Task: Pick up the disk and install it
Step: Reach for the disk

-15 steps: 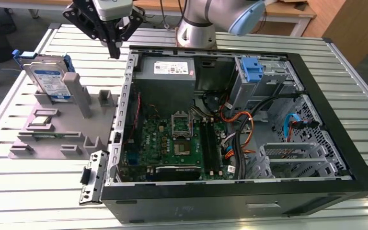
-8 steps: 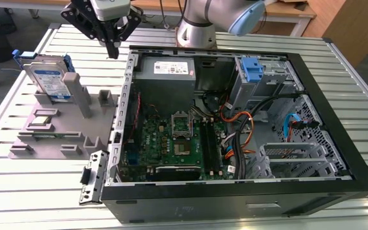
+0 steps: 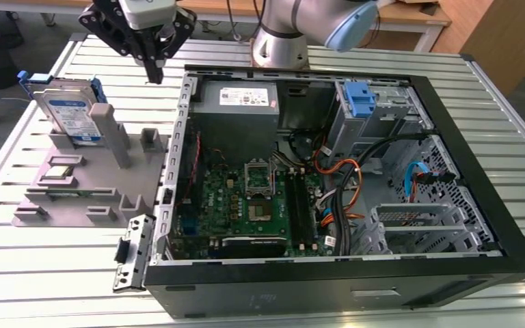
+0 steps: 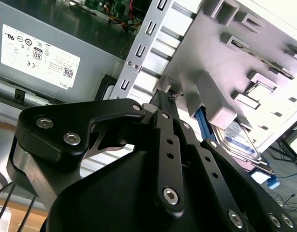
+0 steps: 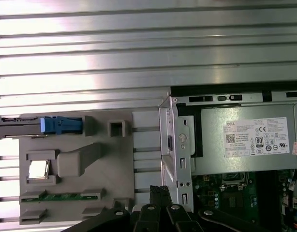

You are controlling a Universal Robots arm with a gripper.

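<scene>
**Gripper.** I find the gripper (image 3: 156,72) clenched on nothing, its black fingertips pressed together and pointing down. In the exterior view it hangs over the slatted aluminium table (image 3: 62,273), in the strip between the grey fixture (image 3: 89,198) and the rear corner of the computer case (image 3: 508,225). Both wrist views show the same closed tip (image 4: 164,96) (image 5: 160,191) beside the case's perforated metal edge.

**Disk.** The disk (image 3: 69,116) stands upright on edge in a slot of the fixture, at about 8 o'clock from the gripper tip in the exterior view. It is near the gripper but clear of it. Its white-and-blue label faces the camera, and I cannot make out the print. Blue rails run along its edges. The second wrist view shows it (image 4: 240,140) behind a fixture post.

**Fixture.** A small square chip (image 3: 59,171) lies in a pocket at 6 o'clock from the disk.

**Case.** The case lies open at 3 o'clock from the fixture. The grey power supply (image 3: 237,102) carries a white label with a row of certification marks and a barcode, seen in both wrist views (image 4: 37,53) (image 5: 240,145). The green motherboard (image 3: 244,205) sits at 6 o'clock from it. A blue plastic latch (image 3: 360,102) sits at 3 o'clock from the supply, with orange cables (image 3: 349,171) looped below it.
</scene>
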